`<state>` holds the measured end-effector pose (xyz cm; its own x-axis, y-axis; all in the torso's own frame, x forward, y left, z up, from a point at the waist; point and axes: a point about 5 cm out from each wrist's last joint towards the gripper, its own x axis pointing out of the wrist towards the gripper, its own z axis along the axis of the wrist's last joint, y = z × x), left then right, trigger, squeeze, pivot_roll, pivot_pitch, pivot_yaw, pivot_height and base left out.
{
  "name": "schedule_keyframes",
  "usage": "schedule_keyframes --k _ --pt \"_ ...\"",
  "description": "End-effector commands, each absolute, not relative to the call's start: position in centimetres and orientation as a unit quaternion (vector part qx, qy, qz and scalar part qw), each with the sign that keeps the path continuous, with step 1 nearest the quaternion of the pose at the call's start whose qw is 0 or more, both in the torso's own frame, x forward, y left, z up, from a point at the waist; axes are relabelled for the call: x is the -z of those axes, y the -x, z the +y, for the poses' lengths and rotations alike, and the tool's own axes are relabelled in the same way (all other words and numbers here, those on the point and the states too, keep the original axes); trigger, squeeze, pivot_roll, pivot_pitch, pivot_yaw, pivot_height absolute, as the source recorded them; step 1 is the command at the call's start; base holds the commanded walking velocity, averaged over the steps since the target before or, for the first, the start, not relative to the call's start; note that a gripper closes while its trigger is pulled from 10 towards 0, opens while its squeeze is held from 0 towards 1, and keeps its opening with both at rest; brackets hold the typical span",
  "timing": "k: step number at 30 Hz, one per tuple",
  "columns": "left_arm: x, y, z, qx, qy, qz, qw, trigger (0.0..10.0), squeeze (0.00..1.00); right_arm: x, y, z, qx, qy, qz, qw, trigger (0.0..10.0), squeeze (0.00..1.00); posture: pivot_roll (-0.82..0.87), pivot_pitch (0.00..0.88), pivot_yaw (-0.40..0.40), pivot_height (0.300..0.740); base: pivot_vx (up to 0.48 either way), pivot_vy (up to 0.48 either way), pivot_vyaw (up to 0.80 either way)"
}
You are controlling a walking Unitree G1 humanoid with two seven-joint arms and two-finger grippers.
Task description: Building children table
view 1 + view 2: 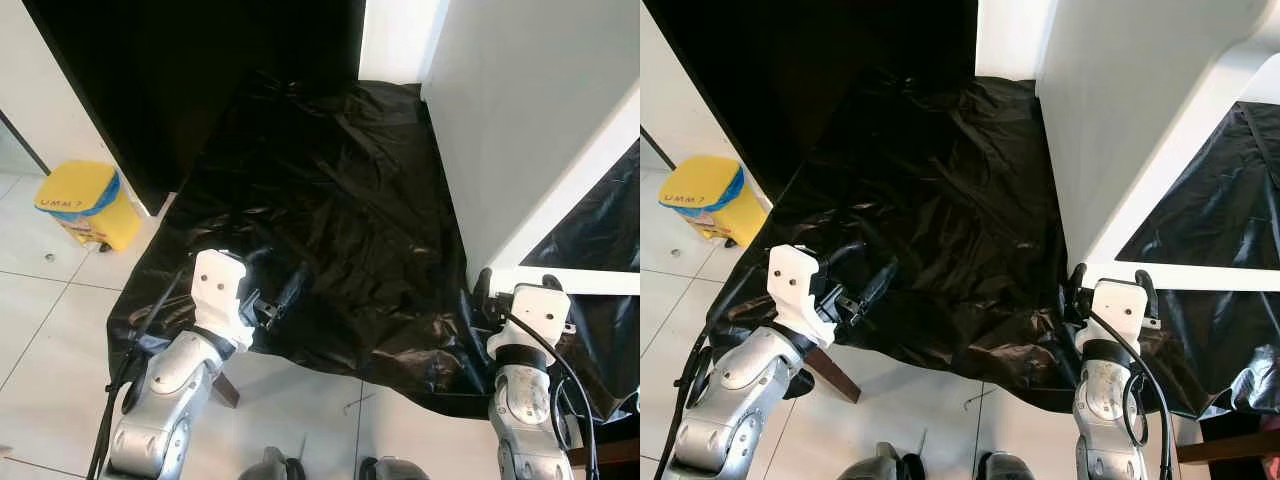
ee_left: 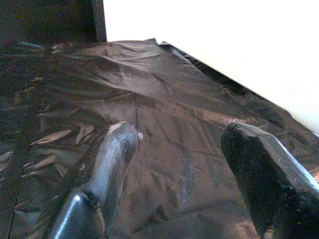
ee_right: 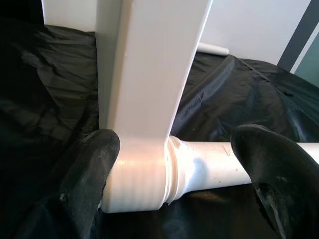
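Observation:
A white table top point(image 1: 520, 120) stands on its edge at the right, on a black plastic sheet point(image 1: 330, 200) spread over the floor. A round white leg point(image 3: 214, 167) lies level, joined to the table's corner by a ribbed collar point(image 3: 139, 179). My right gripper point(image 3: 177, 144) is open at that corner, with one finger left of it and the other in front of the leg. My left gripper point(image 1: 275, 295) is open low over the crumpled sheet near its front edge, with nothing between its fingers point(image 2: 117, 149).
A yellow bin point(image 1: 88, 203) stands on the white tiles at the far left, beside a dark cabinet point(image 1: 180, 70). A brown wooden piece point(image 1: 830, 372) lies under my left arm. Another white tube point(image 3: 212, 48) lies by the far wall.

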<state>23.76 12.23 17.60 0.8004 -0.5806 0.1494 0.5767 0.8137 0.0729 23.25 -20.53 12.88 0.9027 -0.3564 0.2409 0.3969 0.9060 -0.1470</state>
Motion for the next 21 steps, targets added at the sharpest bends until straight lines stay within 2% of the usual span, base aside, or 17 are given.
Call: schedule_keyframes --k 1,4,16,21 --pt "-17.7 -23.9 12.3 0.311 -0.022 -0.087 0.946 10.0 0.00 -12.9 -22.8 -20.5 0.185 0.091 -0.105 0.973 10.0 0.00 -0.05 0.147 0.026 0.740 0.000 0.000 0.00" --pt "-17.9 -23.9 12.3 0.309 -0.023 -0.090 0.946 10.0 0.00 -12.9 -22.7 -20.3 0.172 0.087 -0.106 0.976 10.0 0.00 -0.05 0.149 0.026 0.740 0.000 0.000 0.00" --pt "-18.6 -24.2 12.0 0.314 -0.026 -0.105 0.943 10.0 0.00 -13.1 -22.9 -19.9 0.115 0.084 -0.115 0.983 10.0 0.00 -0.06 0.149 0.028 0.740 0.000 0.000 -0.77" --pt "-18.7 -24.1 12.0 0.312 -0.023 -0.108 0.944 10.0 0.00 -13.2 -23.2 -19.2 0.071 0.069 -0.116 0.988 10.0 0.00 -0.06 0.148 0.027 0.740 0.000 0.000 0.00"
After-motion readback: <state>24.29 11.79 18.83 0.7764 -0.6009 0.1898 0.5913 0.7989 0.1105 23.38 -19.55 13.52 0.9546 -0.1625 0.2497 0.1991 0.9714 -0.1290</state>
